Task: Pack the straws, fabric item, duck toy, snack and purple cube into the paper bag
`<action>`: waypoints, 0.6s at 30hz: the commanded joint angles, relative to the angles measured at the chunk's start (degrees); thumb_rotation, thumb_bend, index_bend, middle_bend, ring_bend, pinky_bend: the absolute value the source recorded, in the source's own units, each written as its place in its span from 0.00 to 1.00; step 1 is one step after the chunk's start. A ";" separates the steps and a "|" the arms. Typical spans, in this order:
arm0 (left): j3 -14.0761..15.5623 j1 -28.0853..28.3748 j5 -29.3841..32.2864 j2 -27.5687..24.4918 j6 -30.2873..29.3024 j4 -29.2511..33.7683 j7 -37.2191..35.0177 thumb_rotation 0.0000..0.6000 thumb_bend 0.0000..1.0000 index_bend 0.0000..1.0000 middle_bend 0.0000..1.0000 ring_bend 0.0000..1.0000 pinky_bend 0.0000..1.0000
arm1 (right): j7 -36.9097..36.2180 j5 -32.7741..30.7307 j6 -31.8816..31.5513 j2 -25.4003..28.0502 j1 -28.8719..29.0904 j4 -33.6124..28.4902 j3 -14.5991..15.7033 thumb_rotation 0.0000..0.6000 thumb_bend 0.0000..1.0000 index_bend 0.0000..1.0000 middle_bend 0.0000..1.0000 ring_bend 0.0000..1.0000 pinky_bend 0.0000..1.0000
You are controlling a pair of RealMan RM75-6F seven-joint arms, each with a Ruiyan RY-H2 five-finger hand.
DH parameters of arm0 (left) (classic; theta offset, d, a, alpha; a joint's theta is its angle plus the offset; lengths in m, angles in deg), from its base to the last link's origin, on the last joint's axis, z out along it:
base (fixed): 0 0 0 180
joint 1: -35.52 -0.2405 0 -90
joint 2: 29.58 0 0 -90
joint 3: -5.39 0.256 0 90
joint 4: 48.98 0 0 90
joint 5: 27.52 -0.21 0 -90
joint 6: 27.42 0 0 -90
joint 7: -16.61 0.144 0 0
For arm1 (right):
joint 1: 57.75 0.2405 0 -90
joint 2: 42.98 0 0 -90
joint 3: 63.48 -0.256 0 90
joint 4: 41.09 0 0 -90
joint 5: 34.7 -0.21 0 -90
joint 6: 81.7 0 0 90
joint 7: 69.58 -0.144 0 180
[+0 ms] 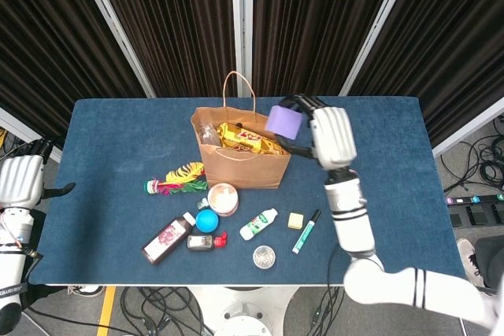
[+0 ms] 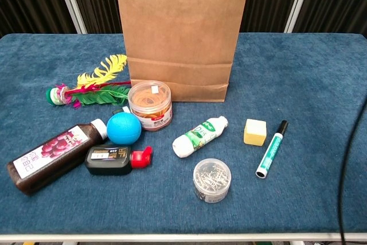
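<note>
My right hand [image 1: 327,135] holds the purple cube [image 1: 284,121] in the air, just above the right rim of the brown paper bag [image 1: 244,164]. The bag stands upright at the table's middle, with a yellow snack wrapper [image 1: 249,141] and a clear item showing inside. In the chest view only the bag's front [image 2: 179,32] shows; the hand and cube are out of that frame. My left hand [image 1: 17,180] hangs off the table's left edge, fingers apart, holding nothing.
In front of the bag lie a feather toy [image 1: 177,179], a jar of rubber bands [image 2: 150,104], a blue ball [image 2: 123,128], a dark juice bottle [image 2: 50,157], a small black bottle [image 2: 117,160], a white bottle [image 2: 199,136], a clip tub [image 2: 211,179], a yellow block [image 2: 254,132] and a marker [image 2: 270,149].
</note>
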 commanded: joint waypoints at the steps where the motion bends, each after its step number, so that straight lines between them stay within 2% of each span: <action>1: 0.04 -0.25 0.05 -0.37 0.01 -0.04 -0.27 1.00 0.09 0.25 0.30 0.24 0.33 | 1.38 -4.24 2.50 -6.08 5.18 7.40 0.34 1.00 0.21 0.47 0.51 0.47 0.61; 4: 0.23 -0.51 0.70 -0.86 0.49 -0.13 -0.08 1.00 0.09 0.25 0.30 0.24 0.33 | 0.98 -5.95 3.88 -9.00 7.62 11.59 1.00 1.00 0.18 0.47 0.50 0.45 0.59; 6: 0.18 -0.71 1.13 -1.21 0.74 -0.07 -0.54 1.00 0.09 0.25 0.30 0.24 0.33 | 0.48 -7.01 5.10 -10.18 8.75 13.58 1.44 1.00 0.14 0.43 0.49 0.39 0.52; 9: 0.04 -0.98 0.99 -1.45 0.56 -0.23 -1.54 1.00 0.09 0.25 0.30 0.24 0.33 | -0.05 -8.44 7.38 -10.25 9.60 14.57 2.13 1.00 0.08 0.32 0.38 0.21 0.32; 10: -0.01 -1.05 0.84 -1.47 0.48 -0.26 -1.92 1.00 0.09 0.25 0.30 0.24 0.33 | -0.25 -8.49 7.86 -10.01 9.68 14.56 2.36 1.00 0.04 0.26 0.29 0.11 0.22; 12: -0.10 -1.12 0.58 -1.49 0.44 -0.28 -2.68 1.00 0.09 0.25 0.30 0.24 0.33 | -1.60 -7.57 8.50 -9.40 9.70 14.40 2.66 1.00 0.00 0.17 0.16 0.02 0.10; 13: -0.08 -1.16 0.56 -1.57 0.53 -0.11 -2.87 1.00 0.09 0.25 0.30 0.24 0.33 | -2.49 -6.78 8.58 -9.11 9.62 14.35 2.72 1.00 0.00 0.12 0.10 0.00 0.04; 15: -0.02 -1.19 0.61 -1.87 0.83 0.48 -2.97 1.00 0.09 0.25 0.30 0.24 0.33 | -4.93 -3.98 8.00 -8.54 9.28 14.40 2.91 1.00 0.00 0.07 0.04 0.00 0.00; 18: -0.05 -0.99 0.34 -1.95 0.82 0.94 -2.39 1.00 0.09 0.25 0.30 0.23 0.33 | -8.01 0.04 5.77 -7.89 8.46 14.20 3.04 1.00 0.00 0.04 0.01 0.00 0.00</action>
